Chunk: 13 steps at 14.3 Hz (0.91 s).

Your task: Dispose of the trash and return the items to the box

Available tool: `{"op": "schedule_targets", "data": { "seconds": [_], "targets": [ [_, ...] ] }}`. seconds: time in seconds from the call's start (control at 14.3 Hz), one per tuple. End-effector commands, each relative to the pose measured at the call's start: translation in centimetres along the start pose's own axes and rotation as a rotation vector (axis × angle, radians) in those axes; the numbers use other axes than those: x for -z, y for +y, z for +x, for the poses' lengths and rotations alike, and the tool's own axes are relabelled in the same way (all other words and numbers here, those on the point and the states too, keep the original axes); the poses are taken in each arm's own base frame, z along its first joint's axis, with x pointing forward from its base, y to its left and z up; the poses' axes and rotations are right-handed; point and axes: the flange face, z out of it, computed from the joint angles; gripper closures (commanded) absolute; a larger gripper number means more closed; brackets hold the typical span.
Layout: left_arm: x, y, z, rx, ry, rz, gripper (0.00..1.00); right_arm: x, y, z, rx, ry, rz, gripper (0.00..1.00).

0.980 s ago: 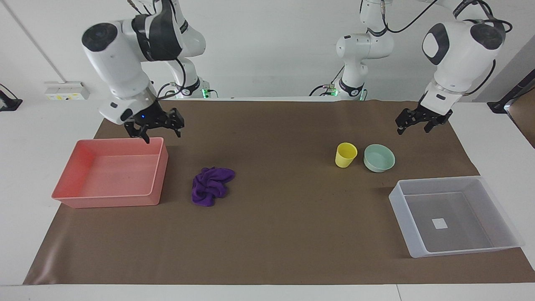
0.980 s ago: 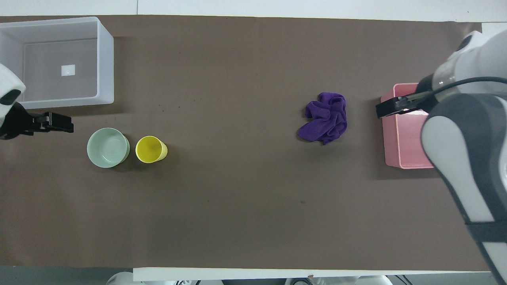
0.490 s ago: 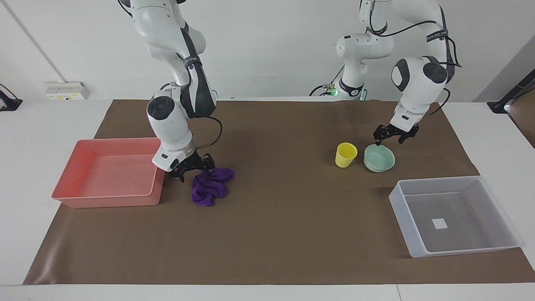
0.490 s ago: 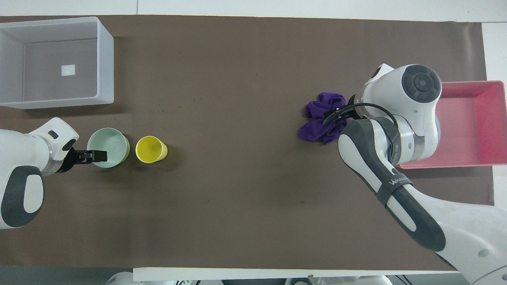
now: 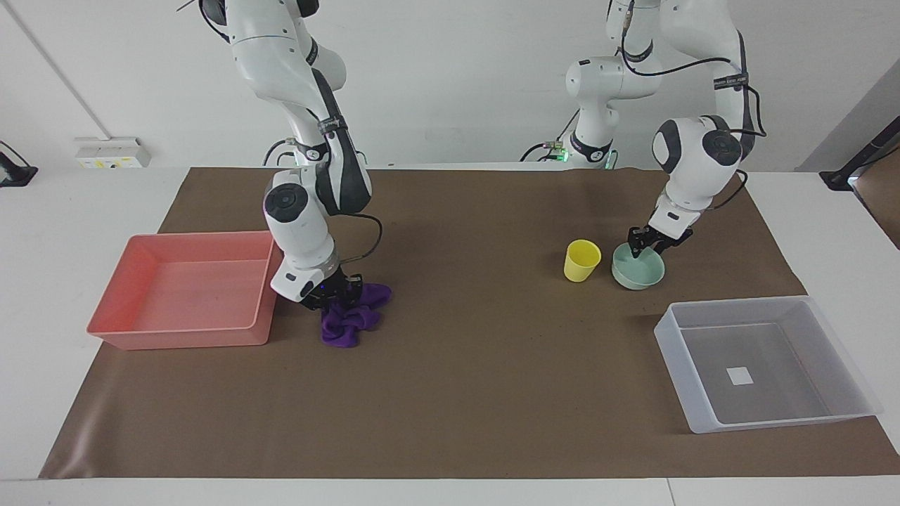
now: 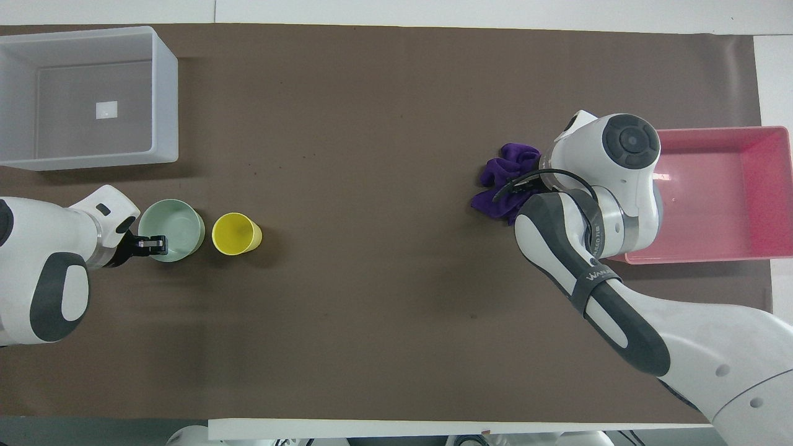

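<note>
left gripper [image 5: 645,244]: down at the bowl's rim, on the side nearer the robots; one finger looks inside, one outside. Can't tell if it has clamped.
bowl [image 5: 638,266]: mint, on the worktop toward the left arm's end, nearer the robots than the box. Judged light, stiff, smooth; a rim pinch should do but may slip or tip.
cup [image 5: 581,261]: yellow, upright, just beside the bowl, not touching. Judged light, thin-walled; take it by the rim. Close enough to get knocked when the bowl lifts.
right gripper [image 5: 336,295]: pressed down into the rag's upper folds; finger state not readable.
rag [image 5: 349,315]: purple, bunched, on the worktop just beside the tray. Judged soft, limp, grippy; pinch a raised fold, expect trailing ends.
tray [image 5: 112,337]: pink, at the right arm's end, nothing in it. Its wall is what a trailing rag could snag on.
box [image 5: 773,422]: translucent, white sticker on its floor, farthest from the robots at the left arm's end. Path from bowl to box looks open.
</note>
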Motion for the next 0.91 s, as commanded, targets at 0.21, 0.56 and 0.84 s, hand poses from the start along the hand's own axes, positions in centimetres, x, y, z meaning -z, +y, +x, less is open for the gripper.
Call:
{"op": "schedule_targets", "data": {
  "seconds": [0.21,0.56,0.84],
  "targets": [
    [-0.2,-1.1,-0.4,0.013,0.004,0.006,0.99,11.9,2.2,-0.2,-0.052,-0.027,0.009,1.0],
    [6.7,-0.9,-0.1,0.017,-0.04,0.01,1.0,22.5,6.9,-3.0,-0.126,-0.035,-0.005,1.0],
    [13.6,-1.3,4.2,0.03,-0.052,0.006,1.0,25.2,14.7,-6.3,-0.114,-0.037,-0.01,1.0]
  ]
}}
